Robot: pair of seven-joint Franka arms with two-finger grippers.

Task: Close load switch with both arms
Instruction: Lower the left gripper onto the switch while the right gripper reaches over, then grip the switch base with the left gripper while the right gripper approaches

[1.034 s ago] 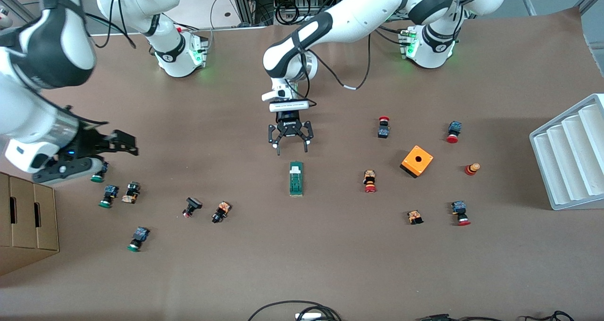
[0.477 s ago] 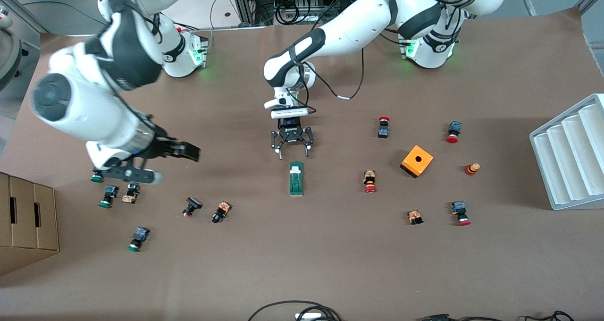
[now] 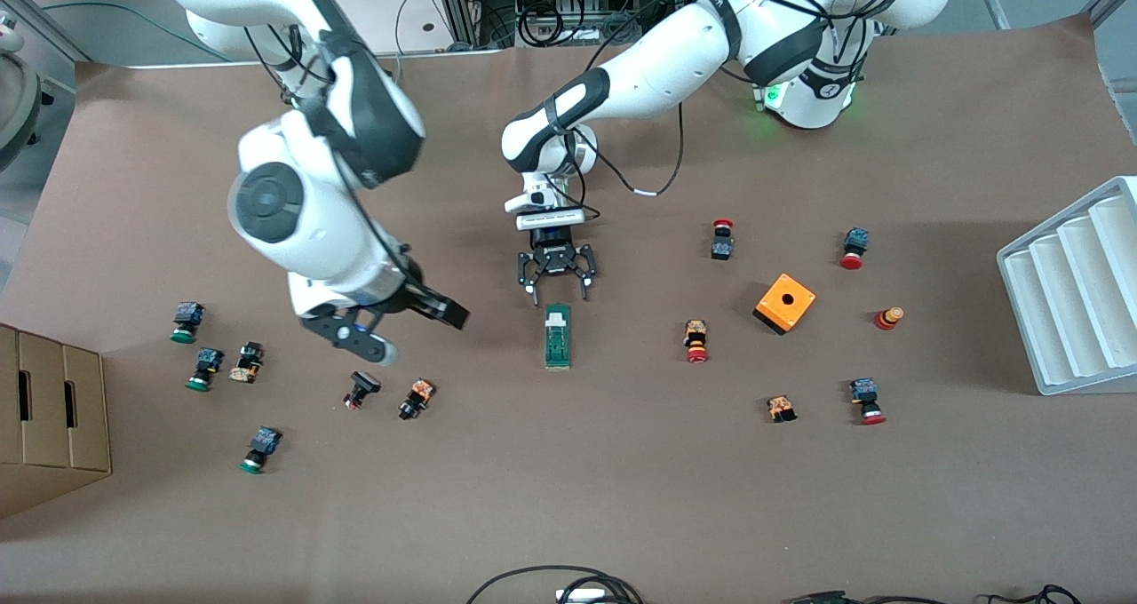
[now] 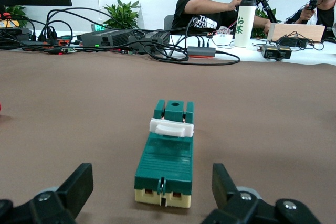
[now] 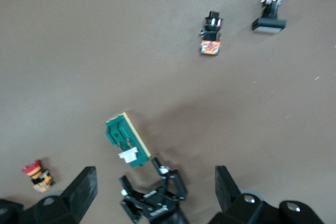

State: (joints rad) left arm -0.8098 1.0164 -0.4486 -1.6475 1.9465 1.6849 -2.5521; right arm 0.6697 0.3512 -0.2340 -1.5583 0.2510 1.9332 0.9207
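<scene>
both pincers open; left pincer (image 3: 557, 286) by load switch (image 3: 557, 336).

2 white arms (image 3: 657, 49) w/ black bands, black end effectors (image 3: 557, 275), cables

The left arm reaches from its base toward the table's middle, its left gripper (image 3: 560, 289) pointing forward with fingers spread wide. The right arm is raised, and the right gripper (image 3: 417, 320) is also wide open.
</scene>
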